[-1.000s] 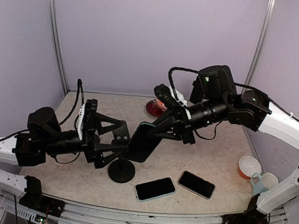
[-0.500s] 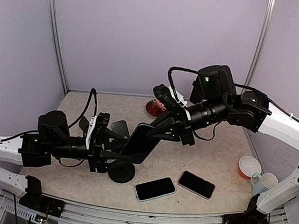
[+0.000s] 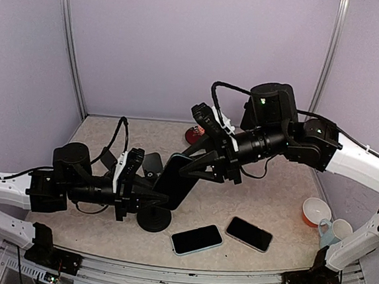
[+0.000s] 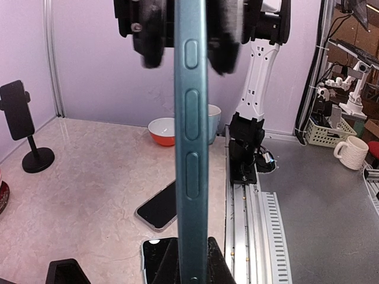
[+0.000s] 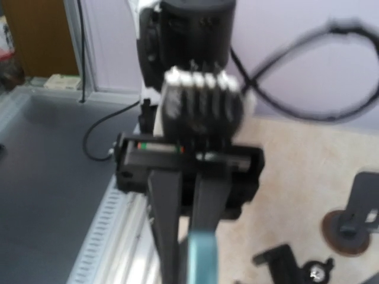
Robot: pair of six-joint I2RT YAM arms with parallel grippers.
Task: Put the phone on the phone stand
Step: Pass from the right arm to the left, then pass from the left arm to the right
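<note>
Both arms pair black cylindrical joints with white link shells. The right arm (image 3: 290, 134) shows small green lights and a looping black cable; the left arm (image 3: 59, 184) trails one too. The left gripper (image 3: 160, 196) and right gripper (image 3: 188, 169) are black triangular frames, each with a white side piece.

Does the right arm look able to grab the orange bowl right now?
Probably not yet: the right tool is just letting go of the teal phone at the stand, though the bowl sits unobstructed.

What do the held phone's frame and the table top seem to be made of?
The phone frame: probably anodised metal, judging by its smooth satin teal sheen. The table top: likely stone-patterned laminate or vinyl; beige mottling, faint gloss.
</note>
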